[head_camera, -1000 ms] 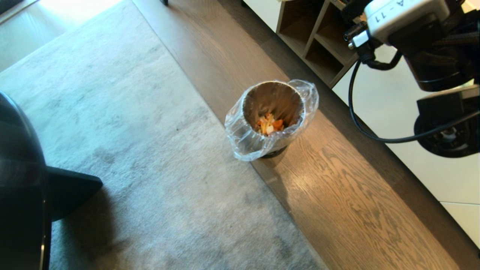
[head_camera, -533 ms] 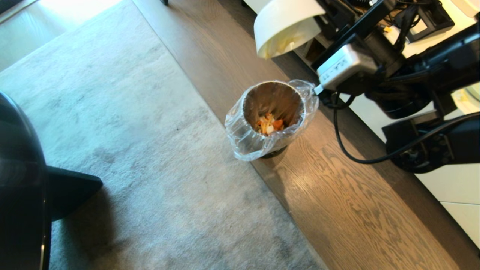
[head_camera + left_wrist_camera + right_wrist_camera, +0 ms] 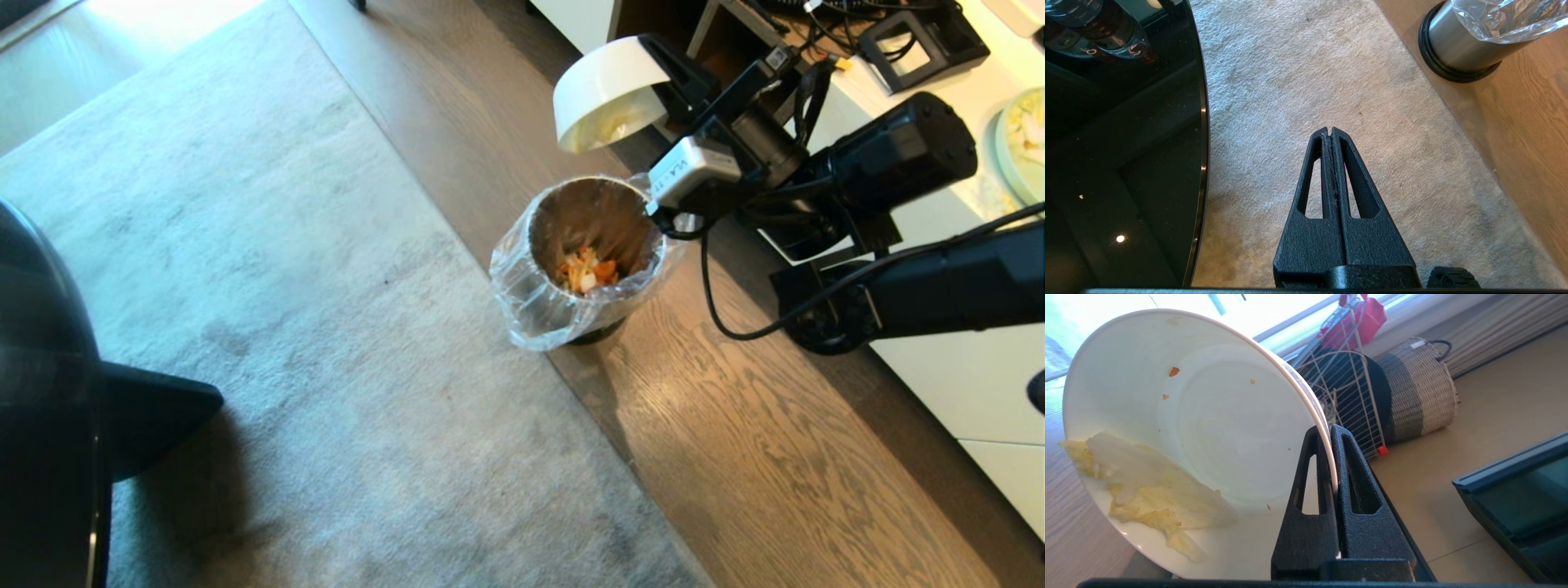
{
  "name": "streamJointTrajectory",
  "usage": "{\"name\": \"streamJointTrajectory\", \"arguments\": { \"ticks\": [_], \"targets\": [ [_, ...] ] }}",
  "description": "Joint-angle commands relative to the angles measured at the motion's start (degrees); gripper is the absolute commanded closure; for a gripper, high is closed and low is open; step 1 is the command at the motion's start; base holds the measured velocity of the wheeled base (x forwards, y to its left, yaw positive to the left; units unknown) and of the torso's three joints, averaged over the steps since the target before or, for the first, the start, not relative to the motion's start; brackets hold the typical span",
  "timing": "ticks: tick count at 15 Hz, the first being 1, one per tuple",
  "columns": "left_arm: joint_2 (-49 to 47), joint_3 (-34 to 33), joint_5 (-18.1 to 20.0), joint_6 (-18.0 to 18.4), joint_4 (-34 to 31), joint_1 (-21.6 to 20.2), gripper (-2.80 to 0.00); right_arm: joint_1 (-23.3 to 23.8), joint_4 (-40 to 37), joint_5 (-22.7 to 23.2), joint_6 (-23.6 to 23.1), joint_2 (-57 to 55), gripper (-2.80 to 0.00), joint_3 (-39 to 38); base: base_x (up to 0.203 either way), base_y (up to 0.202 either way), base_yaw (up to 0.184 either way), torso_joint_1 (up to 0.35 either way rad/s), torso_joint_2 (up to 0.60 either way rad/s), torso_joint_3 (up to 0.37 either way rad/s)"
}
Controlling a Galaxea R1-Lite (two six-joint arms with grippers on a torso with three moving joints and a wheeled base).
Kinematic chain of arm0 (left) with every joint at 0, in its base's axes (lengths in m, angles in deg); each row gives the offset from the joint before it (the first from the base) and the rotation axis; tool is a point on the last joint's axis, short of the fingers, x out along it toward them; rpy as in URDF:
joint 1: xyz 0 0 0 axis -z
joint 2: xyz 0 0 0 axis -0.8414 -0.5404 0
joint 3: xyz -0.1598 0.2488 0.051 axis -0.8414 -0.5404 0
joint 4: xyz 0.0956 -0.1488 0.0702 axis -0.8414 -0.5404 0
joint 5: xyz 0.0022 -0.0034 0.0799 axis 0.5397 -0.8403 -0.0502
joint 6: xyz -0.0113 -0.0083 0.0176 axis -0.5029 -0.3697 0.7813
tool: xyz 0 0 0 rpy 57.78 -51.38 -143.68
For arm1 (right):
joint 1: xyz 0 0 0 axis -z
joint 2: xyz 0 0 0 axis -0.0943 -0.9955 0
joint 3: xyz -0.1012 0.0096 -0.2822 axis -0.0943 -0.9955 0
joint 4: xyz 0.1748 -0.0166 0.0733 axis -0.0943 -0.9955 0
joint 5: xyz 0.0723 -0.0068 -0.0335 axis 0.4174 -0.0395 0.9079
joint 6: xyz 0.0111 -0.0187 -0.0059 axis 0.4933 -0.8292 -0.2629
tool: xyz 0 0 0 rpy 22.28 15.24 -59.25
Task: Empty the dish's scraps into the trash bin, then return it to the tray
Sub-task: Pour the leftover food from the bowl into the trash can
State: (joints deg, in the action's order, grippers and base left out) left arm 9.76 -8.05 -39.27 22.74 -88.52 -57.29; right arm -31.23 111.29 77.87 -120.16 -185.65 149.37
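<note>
Bowl (image 3: 608,94) hangs tipped at the head view's upper centre, above the bin (image 3: 584,261), rim pinched by the right gripper (image 3: 682,82); a pale leaf (image 3: 1147,490) clings inside. Orange scraps (image 3: 588,271) lie in the bin. Left gripper (image 3: 1330,132) is closed, empty.

Cut off at the 9 o'clock edge of the head view: a dark rounded table (image 3: 41,408), only part showing. Cut off at 3 o'clock: a pale green plate (image 3: 1020,143), contents too small to tell. Hidden behind the right arm's wrist (image 3: 735,155): the near rim of the dish (image 3: 608,86). Hidden below the liner's fold in the left wrist view, at 1 o'clock: the top of the trash bin (image 3: 1457,45), rim cut off by the edge. Tray in no view. In the bin, scraps (image 3: 588,271) too small to tell apart.
</note>
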Motion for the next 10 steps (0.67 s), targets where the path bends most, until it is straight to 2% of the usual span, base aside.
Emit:
{"name": "streamJointTrajectory", "arguments": {
  "ticks": [1,4,8,10],
  "targets": [
    [0.0,0.0,0.0,-0.1,0.0,0.0,0.0,0.0,2.6,0.2,0.4,2.0,0.0,-0.2,0.0,0.0,0.0,0.0,0.0,0.0],
    [0.0,0.0,0.0,-0.1,0.0,0.0,0.0,-0.6,2.5,-0.3,0.6,7.9,0.0,0.9,0.0,0.0,0.0,0.0,0.0,0.0],
    [0.0,0.0,0.0,-0.1,0.0,0.0,0.0,-4.2,2.5,-0.5,0.3,13.5,0.0,-7.1,0.0,0.0,0.0,0.0,0.0,0.0],
    [0.0,0.0,0.0,-0.1,0.0,0.0,0.0,-4.4,2.6,-0.9,0.4,15.8,0.0,-6.8,0.0,0.0,0.0,0.0,0.0,0.0]
  ]
}}
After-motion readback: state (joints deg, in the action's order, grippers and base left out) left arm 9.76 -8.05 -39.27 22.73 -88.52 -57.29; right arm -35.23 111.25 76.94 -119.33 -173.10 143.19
